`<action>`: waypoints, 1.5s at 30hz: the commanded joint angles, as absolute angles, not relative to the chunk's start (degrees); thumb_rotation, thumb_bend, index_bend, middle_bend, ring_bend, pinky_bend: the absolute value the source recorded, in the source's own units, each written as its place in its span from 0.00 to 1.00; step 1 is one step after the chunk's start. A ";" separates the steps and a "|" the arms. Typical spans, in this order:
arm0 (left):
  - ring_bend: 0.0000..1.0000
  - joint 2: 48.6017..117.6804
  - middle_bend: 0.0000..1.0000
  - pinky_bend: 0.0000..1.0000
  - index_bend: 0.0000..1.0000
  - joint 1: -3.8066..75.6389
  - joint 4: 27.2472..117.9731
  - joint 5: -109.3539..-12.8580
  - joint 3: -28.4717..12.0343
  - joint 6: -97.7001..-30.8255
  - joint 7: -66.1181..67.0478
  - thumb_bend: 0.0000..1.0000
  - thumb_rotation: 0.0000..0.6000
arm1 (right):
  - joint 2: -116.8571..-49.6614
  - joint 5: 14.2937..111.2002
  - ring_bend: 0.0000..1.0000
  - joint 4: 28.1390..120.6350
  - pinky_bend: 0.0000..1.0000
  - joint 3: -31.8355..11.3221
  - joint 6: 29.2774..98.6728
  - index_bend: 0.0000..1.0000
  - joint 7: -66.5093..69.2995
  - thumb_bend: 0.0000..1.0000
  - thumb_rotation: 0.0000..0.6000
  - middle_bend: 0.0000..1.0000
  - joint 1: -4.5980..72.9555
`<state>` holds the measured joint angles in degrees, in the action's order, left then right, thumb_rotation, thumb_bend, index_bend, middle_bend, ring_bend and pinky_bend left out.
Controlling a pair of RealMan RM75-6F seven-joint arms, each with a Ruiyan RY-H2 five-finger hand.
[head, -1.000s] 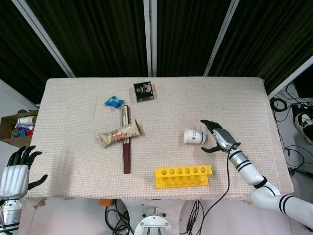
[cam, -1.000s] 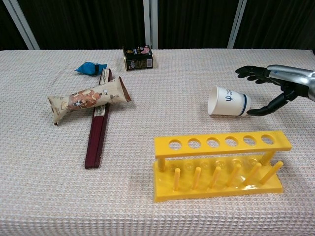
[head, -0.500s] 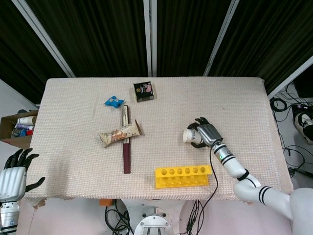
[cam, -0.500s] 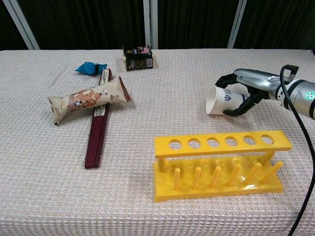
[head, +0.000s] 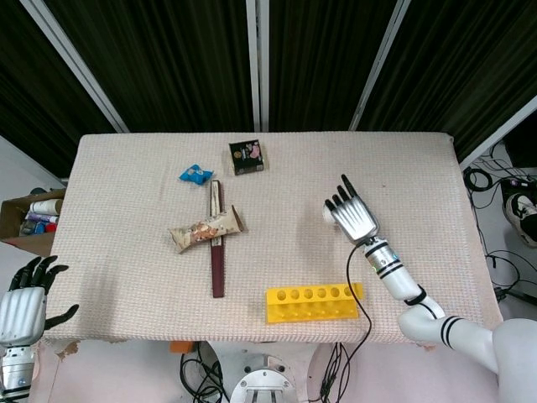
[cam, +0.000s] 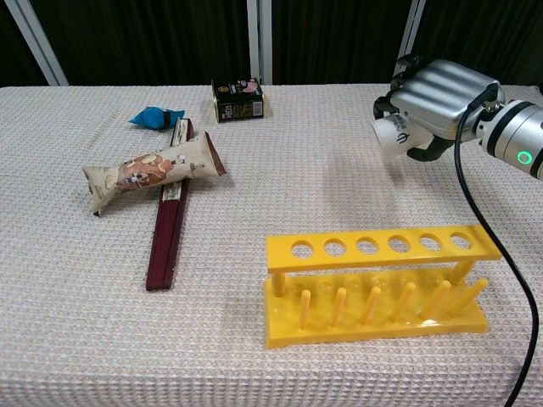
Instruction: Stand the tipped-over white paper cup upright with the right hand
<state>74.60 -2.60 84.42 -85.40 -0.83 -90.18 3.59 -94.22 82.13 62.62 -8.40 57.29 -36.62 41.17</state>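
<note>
The white paper cup (cam: 391,136) with a blue logo is off the table, gripped by my right hand (cam: 439,97). Its fingers wrap the cup's body, and the open mouth faces left and slightly down in the chest view. In the head view only a sliver of the cup (head: 328,213) shows past the back of the right hand (head: 354,217), over the table's right half. A faint shadow lies on the cloth beneath. My left hand (head: 26,301) hangs off the table's near left corner, fingers apart, holding nothing.
A yellow tube rack (cam: 377,284) stands in front of the right hand, near the front edge. A snack wrapper (cam: 153,170) lies across a long dark box (cam: 168,225) at left. A blue packet (cam: 155,116) and a small black box (cam: 237,100) lie farther back.
The right hand closed its fingers round the cup as it lay on its side, then lifted it off the cloth and turned palm down. The left hand sank slightly.
</note>
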 commanded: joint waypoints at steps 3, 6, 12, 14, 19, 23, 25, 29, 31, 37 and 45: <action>0.09 74.95 0.15 0.16 0.28 -3.01 83.69 -84.84 -0.70 -90.08 2.85 0.02 1.00 | -95.57 75.92 0.08 63.25 0.00 -8.33 52.11 0.49 -77.61 0.36 1.00 0.33 46.08; 0.09 75.10 0.15 0.16 0.28 -3.14 83.33 -84.74 -0.66 -90.08 2.50 0.02 1.00 | -97.47 73.66 0.07 60.94 0.00 -7.49 49.57 0.49 -82.16 0.36 1.00 0.32 47.30; 0.09 75.46 0.15 0.16 0.28 -3.28 82.63 -84.51 -0.63 -89.86 1.96 0.02 1.00 | -100.83 70.11 0.01 56.98 0.00 -6.39 47.66 0.39 -84.55 0.36 1.00 0.26 47.97; 0.09 75.48 0.15 0.16 0.28 -3.32 82.51 -84.39 -0.64 -89.78 1.89 0.02 1.00 | -101.06 69.83 0.00 56.67 0.00 -6.15 48.06 0.26 -83.99 0.36 1.00 0.19 47.86; 0.09 75.36 0.15 0.16 0.28 -3.53 82.49 -84.51 -0.79 -90.35 1.85 0.02 1.00 | -98.71 69.36 0.00 61.07 0.00 -6.43 51.67 0.00 -82.20 0.35 1.00 0.00 46.81; 0.09 75.21 0.15 0.16 0.28 -3.62 82.68 -84.72 -0.78 -90.62 2.08 0.02 1.00 | -93.46 70.98 0.00 70.49 0.00 -7.14 57.92 0.00 -76.42 0.35 1.00 0.00 44.12; 0.09 75.15 0.15 0.16 0.28 -3.60 82.83 -84.81 -0.80 -90.64 2.15 0.02 1.00 | -89.71 71.87 0.00 76.32 0.00 -7.09 61.41 0.00 -72.66 0.34 1.00 0.00 41.86; 0.09 75.08 0.15 0.16 0.28 -3.45 83.09 -85.05 -0.95 -90.76 2.38 0.02 1.00 | -83.36 74.50 0.00 85.91 0.00 -6.39 69.45 0.00 -62.11 0.34 1.00 0.00 36.00; 0.09 75.00 0.15 0.16 0.28 -3.29 83.32 -85.31 -1.00 -90.79 2.58 0.02 1.00 | -80.48 76.03 0.00 89.69 0.00 -5.59 74.10 0.00 -53.89 0.34 1.00 0.02 32.00; 0.09 74.58 0.15 0.16 0.28 -2.81 84.21 -86.11 -1.24 -91.06 3.55 0.02 1.00 | -72.63 79.70 0.00 95.34 0.00 -1.86 85.63 0.00 -31.07 0.34 1.00 0.04 20.33; 0.09 74.09 0.15 0.16 0.28 -2.40 86.02 -86.88 -1.29 -91.31 5.40 0.02 1.00 | -66.63 85.16 0.00 94.87 0.00 4.29 93.85 0.00 -2.82 0.33 1.00 0.01 8.51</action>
<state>74.16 -2.46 85.84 -86.75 -1.29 -91.25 5.22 -71.39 80.94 93.92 0.19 87.56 -15.07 16.25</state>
